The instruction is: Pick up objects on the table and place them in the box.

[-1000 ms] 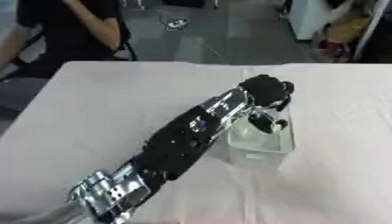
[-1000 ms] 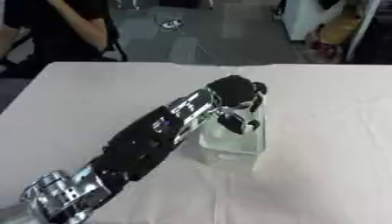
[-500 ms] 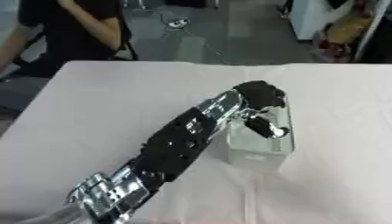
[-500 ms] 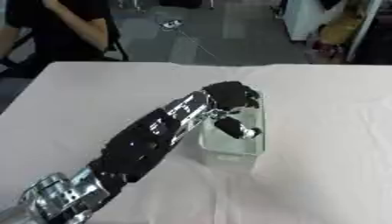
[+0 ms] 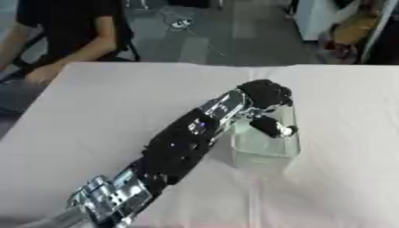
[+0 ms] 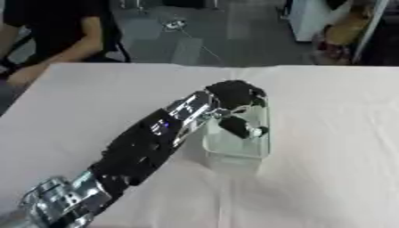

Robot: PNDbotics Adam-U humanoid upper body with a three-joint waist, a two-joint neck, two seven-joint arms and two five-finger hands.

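Your left hand point(image 5: 265, 92) hangs over the far end of the clear box point(image 5: 265, 151), reaching in from the box's left side, with the black arm running back toward the lower left. Its fingers are curled downward, but you cannot tell from here whether they grip anything. Just below the palm, over the box, is the hand's dark thumb with a pale end point(image 5: 271, 127). The box stands on the white table point(image 5: 93, 111), right of its middle. Your right hand is out of sight.
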